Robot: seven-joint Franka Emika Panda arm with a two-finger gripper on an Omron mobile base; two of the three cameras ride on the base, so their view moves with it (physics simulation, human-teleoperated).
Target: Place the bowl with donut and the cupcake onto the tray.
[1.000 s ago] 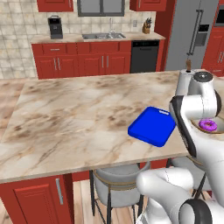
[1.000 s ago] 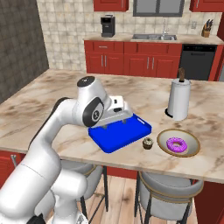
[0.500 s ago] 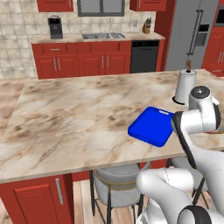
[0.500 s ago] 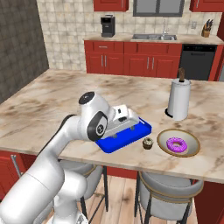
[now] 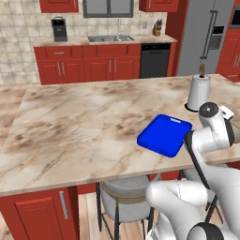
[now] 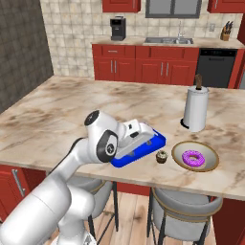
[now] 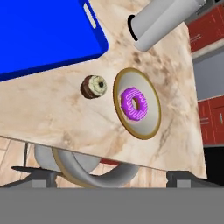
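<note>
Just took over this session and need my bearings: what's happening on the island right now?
The white arm is reaching over the marble counter with its hand in front of the flat bright blue tray; nothing is held. The tan-rimmed shallow bowl with the pink-purple frosted donut sits on the counter beside the tray, not on it. The small brown cupcake stands between bowl and tray, also on the counter. A white paper towel roll stands behind them. Neither item has been moved yet.
</note>
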